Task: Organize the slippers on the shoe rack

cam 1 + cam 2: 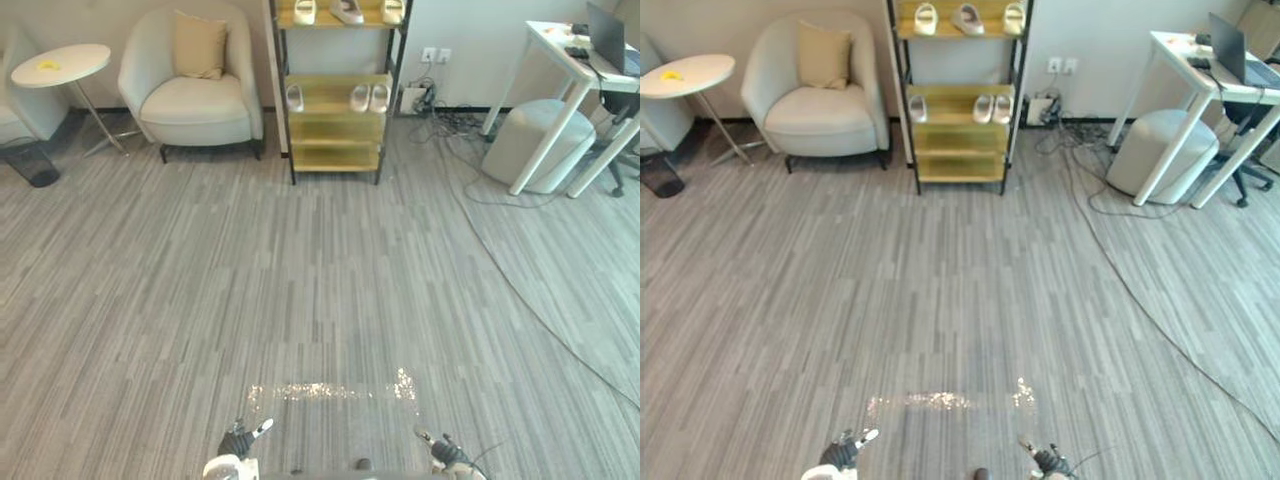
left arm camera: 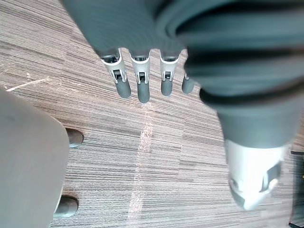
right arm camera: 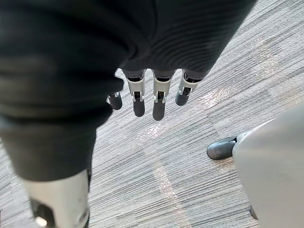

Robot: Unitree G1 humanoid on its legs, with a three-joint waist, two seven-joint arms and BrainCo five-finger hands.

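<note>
Low over the carpet (image 1: pixel 320 280), left hand (image 2: pixel 137 42) and right hand (image 3: pixel 156 52) hang, fingers (image 2: pixel 143 88) straight and empty.

Your shoe rack (image 1: pixel 335 130) pairs dark metal posts with yellowish wood shelves; slippers (image 1: pixel 360 97) look smooth, carpet (image 1: pixel 300 280) matt, ribbed.
</note>
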